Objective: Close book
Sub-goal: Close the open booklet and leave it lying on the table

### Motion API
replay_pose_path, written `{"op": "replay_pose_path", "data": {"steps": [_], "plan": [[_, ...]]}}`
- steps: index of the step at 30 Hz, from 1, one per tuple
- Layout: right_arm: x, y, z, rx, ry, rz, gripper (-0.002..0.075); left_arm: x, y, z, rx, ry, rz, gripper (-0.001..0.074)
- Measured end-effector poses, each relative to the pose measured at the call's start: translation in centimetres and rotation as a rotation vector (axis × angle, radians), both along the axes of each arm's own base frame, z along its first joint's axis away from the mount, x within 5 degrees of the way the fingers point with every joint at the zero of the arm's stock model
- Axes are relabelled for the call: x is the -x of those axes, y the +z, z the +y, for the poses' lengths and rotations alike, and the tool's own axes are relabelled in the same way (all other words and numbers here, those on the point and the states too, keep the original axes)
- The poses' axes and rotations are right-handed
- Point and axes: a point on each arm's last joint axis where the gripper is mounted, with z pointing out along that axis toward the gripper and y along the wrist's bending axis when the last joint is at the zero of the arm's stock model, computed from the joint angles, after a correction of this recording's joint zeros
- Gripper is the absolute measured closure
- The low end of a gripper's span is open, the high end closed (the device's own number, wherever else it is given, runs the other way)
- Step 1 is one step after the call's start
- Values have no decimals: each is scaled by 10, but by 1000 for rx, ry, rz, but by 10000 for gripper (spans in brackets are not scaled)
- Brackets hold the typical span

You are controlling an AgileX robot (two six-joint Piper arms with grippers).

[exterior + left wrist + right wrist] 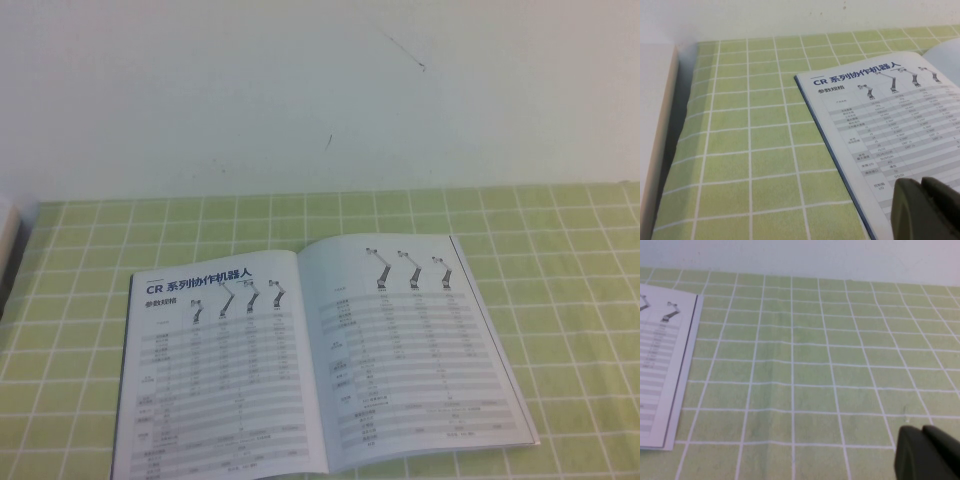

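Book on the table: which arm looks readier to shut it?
Probably left: the left gripper hangs over the left page of the book, while the right gripper sits over bare cloth beside it.

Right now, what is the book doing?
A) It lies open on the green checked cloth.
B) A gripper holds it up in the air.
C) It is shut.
A: the book lies open, both pages facing up, on the green checked cloth. The left gripper is by its left page, and the right gripper is over bare cloth to its right.
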Motion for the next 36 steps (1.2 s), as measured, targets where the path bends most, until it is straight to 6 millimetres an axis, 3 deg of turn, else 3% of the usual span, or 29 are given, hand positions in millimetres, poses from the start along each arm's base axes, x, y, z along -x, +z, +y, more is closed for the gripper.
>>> {"op": "replay_pose_path", "data": {"steps": [9,36], "plan": [[0,0,0,0,0,0,729,0,0,3,-80,6,-9,738],[-2,4,-1,28,-6,-61,729,-1,1,3,-82,8,-29,738]]}}
